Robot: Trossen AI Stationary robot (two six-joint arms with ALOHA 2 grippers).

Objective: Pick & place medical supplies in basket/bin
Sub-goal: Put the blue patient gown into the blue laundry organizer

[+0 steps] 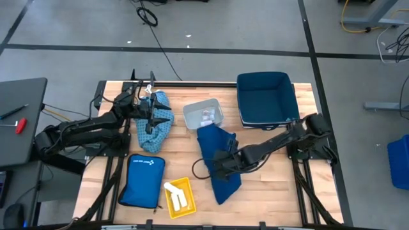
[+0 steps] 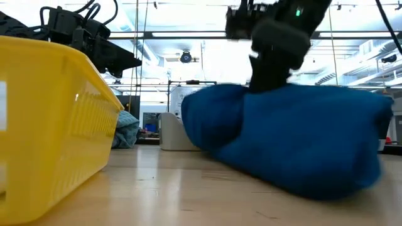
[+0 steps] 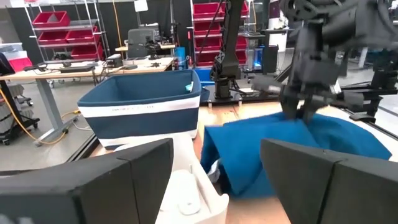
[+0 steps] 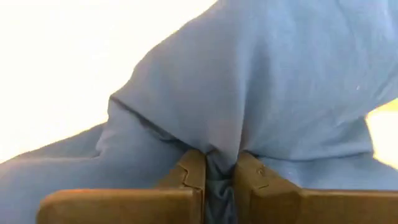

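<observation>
The large navy cloth (image 1: 218, 163) lies bunched on the table's middle, its underside on the wood (image 2: 295, 144). My right gripper (image 1: 222, 163) stands over it, shut on it. The light blue patterned cloth (image 1: 155, 122) lies in a heap at the far left. My left gripper (image 1: 151, 115) hovers open above that cloth, clear of it in the low view (image 2: 94, 47). White rolls (image 1: 174, 193) lie in the yellow basket (image 1: 185, 185). A small white tray (image 1: 203, 115) holds tiny vials (image 1: 206, 115). My right gripper (image 4: 219, 163) pinches a raised fold of the navy cloth (image 4: 219, 148) between its two fingers (image 4: 189, 171), near the cloth's middle. It comes from above, pointing down. The cloth rises in a ridge up to the fingers while the rest of it lies on the table (image 2: 301, 182).
A navy bin (image 1: 265, 99) stands at the far right, beyond the navy cloth. The flat bright blue pouch (image 1: 142, 181) lies near the left front, beside the yellow basket (image 2: 44, 119). Bare wood shows at the right front (image 1: 275, 191).
</observation>
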